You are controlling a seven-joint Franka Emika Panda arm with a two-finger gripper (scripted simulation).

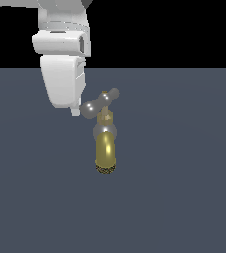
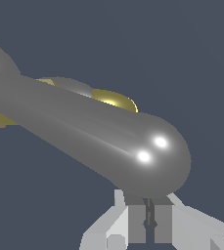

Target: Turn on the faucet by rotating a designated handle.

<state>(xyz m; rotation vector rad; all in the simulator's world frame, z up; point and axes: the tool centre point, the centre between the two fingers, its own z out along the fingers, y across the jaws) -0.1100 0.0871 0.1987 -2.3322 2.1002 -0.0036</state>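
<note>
The faucet (image 1: 105, 148) stands on the dark floor, its brass-gold spout pointing toward the camera below a silver body. The handle (image 1: 100, 103), a silver crossbar with rounded ends on a gold stem, sits tilted on top. My gripper (image 1: 75, 110) hangs just off the handle's end on the exterior view's left, touching or nearly touching it. In the wrist view the handle (image 2: 99, 132) fills the frame and its rounded end lies right against my gripper (image 2: 150, 217). The fingers are closed together with nothing between them. A bit of the gold spout (image 2: 116, 100) shows behind the bar.
The flat dark grey floor (image 1: 183, 197) spreads all around the faucet. The white arm body (image 1: 62, 59) hangs above and to the exterior view's left of the faucet.
</note>
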